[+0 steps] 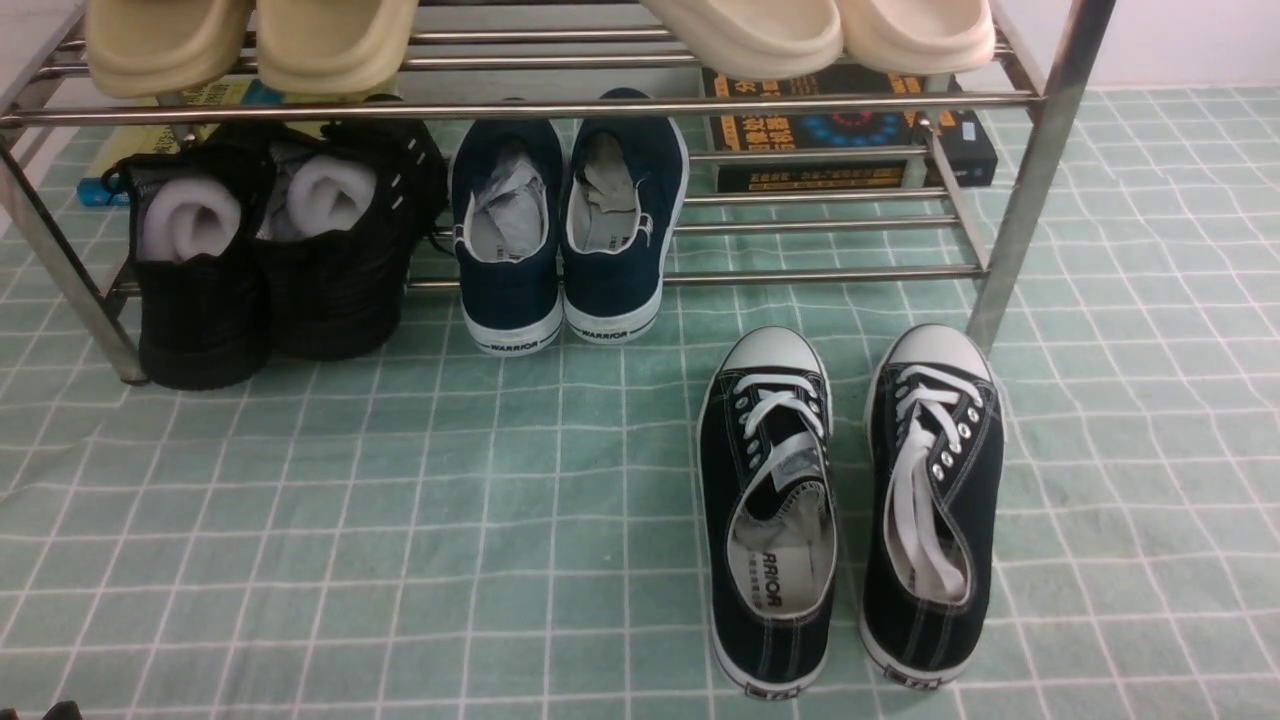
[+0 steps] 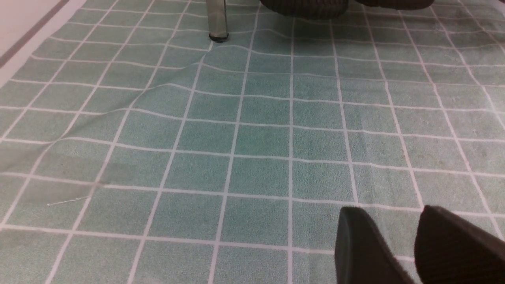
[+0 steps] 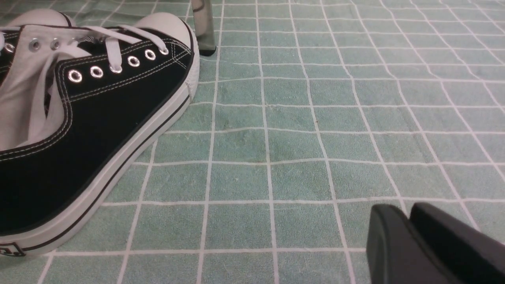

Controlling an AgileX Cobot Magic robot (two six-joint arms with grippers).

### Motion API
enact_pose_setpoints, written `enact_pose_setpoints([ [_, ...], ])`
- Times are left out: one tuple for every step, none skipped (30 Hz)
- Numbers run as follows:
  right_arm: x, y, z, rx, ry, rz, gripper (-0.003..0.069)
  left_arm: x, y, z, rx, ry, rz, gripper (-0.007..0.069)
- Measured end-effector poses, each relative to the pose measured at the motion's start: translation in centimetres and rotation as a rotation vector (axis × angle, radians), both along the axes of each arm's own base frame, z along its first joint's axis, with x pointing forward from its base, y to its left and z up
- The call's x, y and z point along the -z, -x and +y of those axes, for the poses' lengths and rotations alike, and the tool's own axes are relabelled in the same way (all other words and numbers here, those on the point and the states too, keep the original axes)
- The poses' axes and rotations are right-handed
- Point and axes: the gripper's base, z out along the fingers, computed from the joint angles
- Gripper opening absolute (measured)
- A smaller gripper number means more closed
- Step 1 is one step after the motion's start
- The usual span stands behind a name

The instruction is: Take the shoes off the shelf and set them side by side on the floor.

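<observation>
Canvas sneakers, black with white toe caps, front view: left one (image 1: 768,650) and right one (image 1: 925,635) on the near right floor (image 1: 420,560), side by side, small gap, toes to the shelf (image 1: 1030,190), soles down. Placing looks done; squaring them up would be optional. Risk: a hand swinging low over the pair could clip a heel and skew it, or hook the loose laces (image 1: 915,500) inside the right one. Reaching further forward could knock the rack's near right leg. Containers: shelf top tier carries cream clogs (image 1: 335,50); lower tier has black mesh shoes (image 1: 330,290) at left with white padding rolls inside, navy sneakers (image 1: 515,290) at centre with crumpled paper inside. Left canvas one has greyish stuffing toward the toe. Left wrist view: left hand (image 2: 390,213) spread a little, nothing between the fingers. Right wrist view: right hand (image 3: 405,211) empty, tips very close, can't tell if pressed together; right canvas sneaker beside it, apart.
</observation>
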Motion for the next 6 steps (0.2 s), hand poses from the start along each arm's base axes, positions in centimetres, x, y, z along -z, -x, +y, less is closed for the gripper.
enact_pose_setpoints([
  [0.00, 0.00, 0.00, 0.000, 0.000, 0.000, 0.0095, 0.00, 0.00, 0.00, 0.000, 0.000, 0.000, 0.0242],
  [0.00, 0.00, 0.00, 0.000, 0.000, 0.000, 0.0097, 0.00, 0.00, 0.00, 0.000, 0.000, 0.000, 0.0242],
  [0.00, 0.00, 0.00, 0.000, 0.000, 0.000, 0.0098, 0.00, 0.00, 0.00, 0.000, 0.000, 0.000, 0.0242],
  [0.00, 0.00, 0.00, 0.000, 0.000, 0.000, 0.0098, 0.00, 0.00, 0.00, 0.000, 0.000, 0.000, 0.0242],
  [0.00, 0.00, 0.00, 0.000, 0.000, 0.000, 0.0099, 0.00, 0.00, 0.00, 0.000, 0.000, 0.000, 0.0242],
  [0.00, 0.00, 0.00, 0.000, 0.000, 0.000, 0.0101, 0.00, 0.00, 0.00, 0.000, 0.000, 0.000, 0.0242],
])
